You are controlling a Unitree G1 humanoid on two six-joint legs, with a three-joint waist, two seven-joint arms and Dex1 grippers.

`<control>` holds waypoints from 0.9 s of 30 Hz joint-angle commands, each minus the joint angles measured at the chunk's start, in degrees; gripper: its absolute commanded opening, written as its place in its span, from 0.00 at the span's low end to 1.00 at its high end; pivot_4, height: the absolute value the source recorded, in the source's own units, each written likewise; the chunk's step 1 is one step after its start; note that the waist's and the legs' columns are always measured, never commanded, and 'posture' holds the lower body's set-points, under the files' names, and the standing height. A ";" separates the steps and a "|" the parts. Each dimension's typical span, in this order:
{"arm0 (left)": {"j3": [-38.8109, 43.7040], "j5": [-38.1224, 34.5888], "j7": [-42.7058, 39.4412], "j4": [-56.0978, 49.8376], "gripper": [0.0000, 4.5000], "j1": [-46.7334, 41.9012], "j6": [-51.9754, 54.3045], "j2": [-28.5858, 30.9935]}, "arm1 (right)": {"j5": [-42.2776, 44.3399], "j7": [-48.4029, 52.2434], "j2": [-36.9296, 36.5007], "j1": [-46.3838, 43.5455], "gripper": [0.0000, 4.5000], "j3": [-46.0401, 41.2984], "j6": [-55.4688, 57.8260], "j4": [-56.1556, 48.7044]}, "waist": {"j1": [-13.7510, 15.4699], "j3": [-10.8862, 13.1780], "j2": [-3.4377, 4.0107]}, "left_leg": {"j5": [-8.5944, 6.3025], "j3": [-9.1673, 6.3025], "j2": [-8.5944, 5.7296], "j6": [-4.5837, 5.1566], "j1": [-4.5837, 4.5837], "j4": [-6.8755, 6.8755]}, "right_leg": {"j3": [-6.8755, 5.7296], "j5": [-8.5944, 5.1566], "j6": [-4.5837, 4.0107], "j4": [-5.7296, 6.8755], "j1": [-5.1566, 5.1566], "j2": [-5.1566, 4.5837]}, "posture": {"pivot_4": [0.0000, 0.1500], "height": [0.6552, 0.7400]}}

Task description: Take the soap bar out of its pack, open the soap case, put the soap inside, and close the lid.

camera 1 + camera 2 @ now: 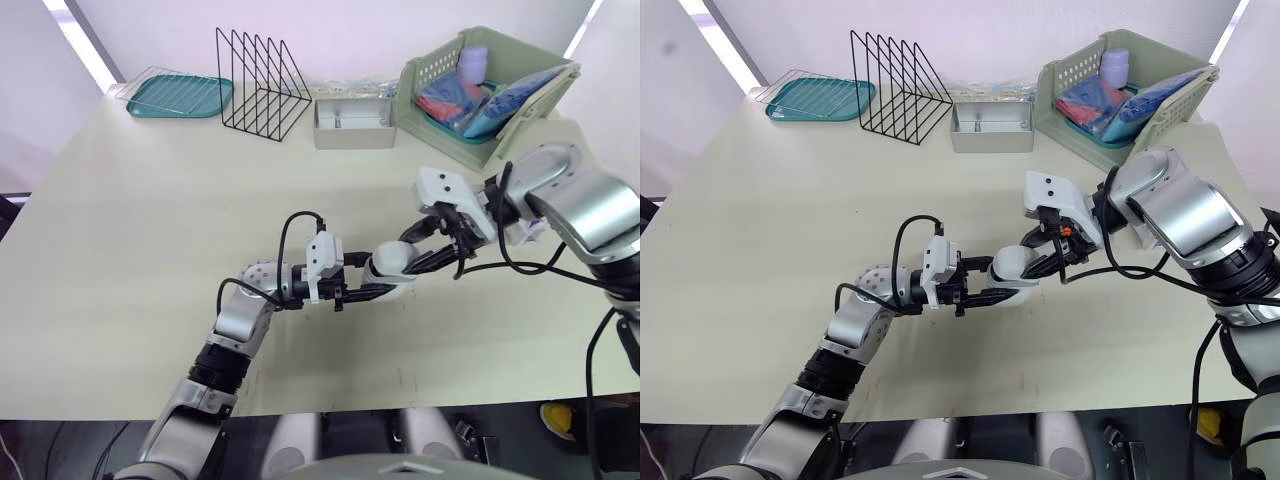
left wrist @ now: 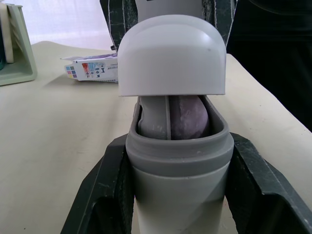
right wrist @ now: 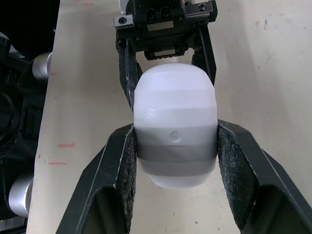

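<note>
Since the pale purple soap bar (image 2: 187, 119) already lies inside the white and grey oval plastic soap case (image 1: 390, 262), the step in hand looks like the last one: closing the lid. The soap case is held between the two arms over the middle of the pale wooden table (image 1: 150, 250), a little toward its near edge. It is held up in the air, clear of the surface.

The left gripper (image 2: 178, 185) is clenched on the base of the soap case, one black finger on each side, below the grey rim. The right gripper (image 3: 175, 156) comes in from the right and clasps the opposite end of the soap case, its pads touching both flanks. The white domed lid (image 2: 173, 53) sits over the base but is not seated, and a gap shows between it and the grey rim, with the soap visible through it. The emptied white printed cardboard pack (image 2: 92, 68) lies flat on the table, apart from the grippers.

By my reading, the next move calls for the right gripper to press the lid squarely onto the rim while the left holds the base firm. The two halves must stay in line, because a tilted lid could catch on the rim or on the soap.
</note>
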 commanded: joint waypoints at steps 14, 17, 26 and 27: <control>-0.33 0.24 0.94 -1.24 0.43 -0.06 -0.84 -0.54 | -8.24 -0.44 3.43 0.80 0.40 6.20 -4.20 0.13 | -0.23 -0.09 -0.04 | 0.00 0.00 0.03 0.00 0.09 0.00 | -0.01 0.00 0.00 0.02 0.05 0.02 | 1.00 1.00; -0.40 0.21 1.05 -1.37 0.43 0.07 -0.89 -0.55 | -9.75 -0.63 4.51 0.35 0.40 7.84 -3.02 0.49 | -0.34 -0.18 -0.11 | 0.00 0.00 0.06 0.00 0.18 0.00 | -0.01 0.00 0.00 0.03 0.10 0.03 | 1.00 1.00; -0.62 0.15 1.02 -1.71 0.43 0.40 -1.09 -0.50 | -13.22 -0.14 6.40 -1.75 0.40 11.89 1.76 3.73 | -0.55 -0.45 -0.18 | -0.01 0.00 0.20 -0.01 1.09 -0.33 | -0.03 -0.03 -0.02 -0.36 0.95 0.13 | 1.00 1.00; -0.67 0.15 1.03 -1.70 0.43 0.39 -1.12 -0.55 | -13.28 0.58 6.39 -2.17 0.40 12.57 2.33 3.84 | -0.55 -0.50 -0.18 | -0.01 -0.01 0.20 -0.01 1.09 -0.33 | -0.03 -0.03 -0.02 -0.36 0.95 0.13 | 1.00 1.00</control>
